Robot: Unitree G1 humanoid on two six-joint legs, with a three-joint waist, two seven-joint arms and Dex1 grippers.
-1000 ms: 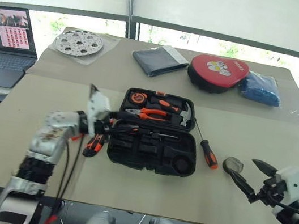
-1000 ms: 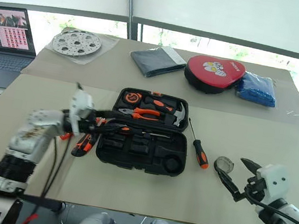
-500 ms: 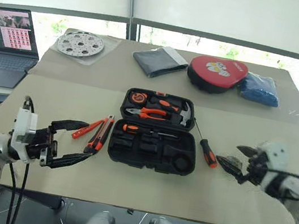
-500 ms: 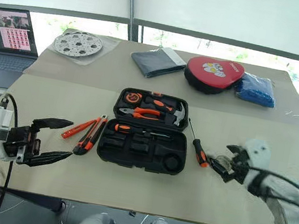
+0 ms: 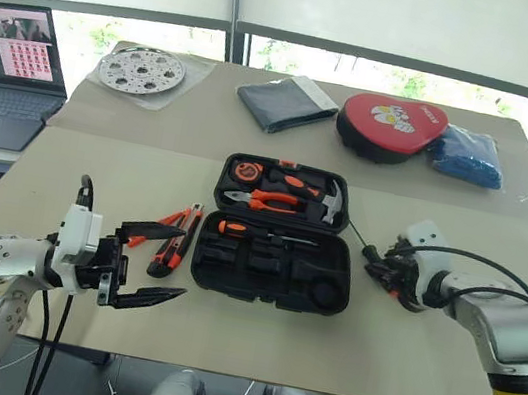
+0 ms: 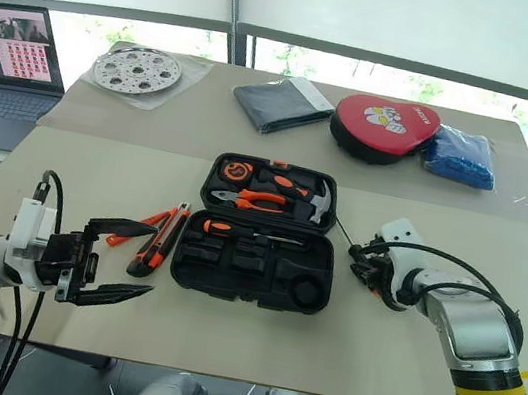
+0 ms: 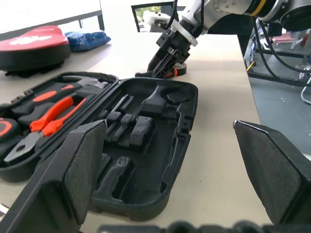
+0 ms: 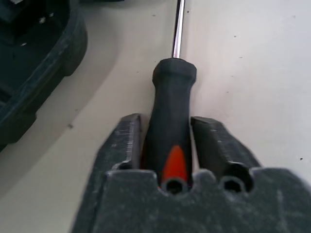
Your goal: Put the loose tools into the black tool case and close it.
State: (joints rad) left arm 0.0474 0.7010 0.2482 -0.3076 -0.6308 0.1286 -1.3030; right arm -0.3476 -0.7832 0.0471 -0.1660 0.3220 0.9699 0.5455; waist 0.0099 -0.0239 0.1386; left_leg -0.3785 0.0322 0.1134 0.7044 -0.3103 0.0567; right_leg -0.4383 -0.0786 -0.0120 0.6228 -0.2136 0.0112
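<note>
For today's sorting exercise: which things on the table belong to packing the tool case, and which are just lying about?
Job: black tool case; screwdriver in right end effector; utility knife; slim orange tool.

Lying about: laptop; perforated disc; grey pouch; red pad; blue bag.

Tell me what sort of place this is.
Probably a robot test or data-collection room rather than a workshop: a paper-covered table by a wide window, an open laptop showing a grid of images, and assorted props such as the black tool case and a red round pad.
</note>
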